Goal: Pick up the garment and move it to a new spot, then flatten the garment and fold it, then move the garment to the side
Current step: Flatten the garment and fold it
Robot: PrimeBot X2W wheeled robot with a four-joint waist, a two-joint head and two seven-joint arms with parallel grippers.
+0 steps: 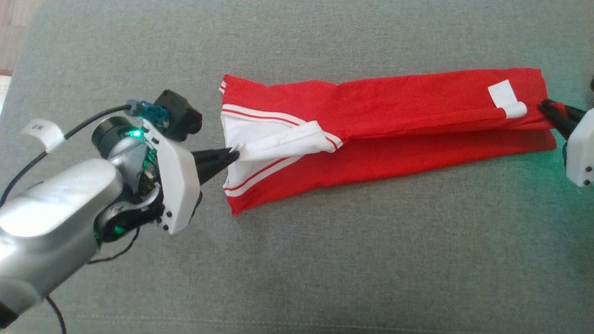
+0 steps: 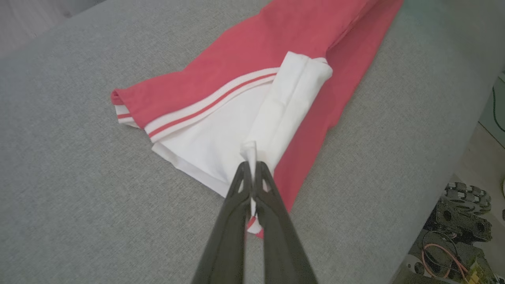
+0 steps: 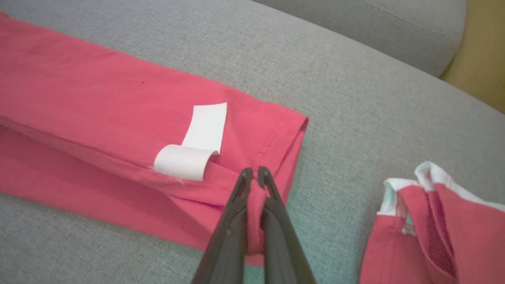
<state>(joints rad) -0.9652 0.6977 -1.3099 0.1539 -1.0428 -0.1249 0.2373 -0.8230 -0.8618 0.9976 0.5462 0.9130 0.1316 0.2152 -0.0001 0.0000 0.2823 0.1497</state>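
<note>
Red shirt lies folded lengthwise mid sofa cushion; left claw clamped on white trim at left end, right claw clamped on right hem, likely tensioning it flat

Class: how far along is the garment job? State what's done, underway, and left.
Done: the garment lies spread in a long, lengthwise-folded strip on the grey cushion. Underway: left hand shut on its white end, right hand on its red hem. Left, probably: further folds, then moving it aside.
</note>
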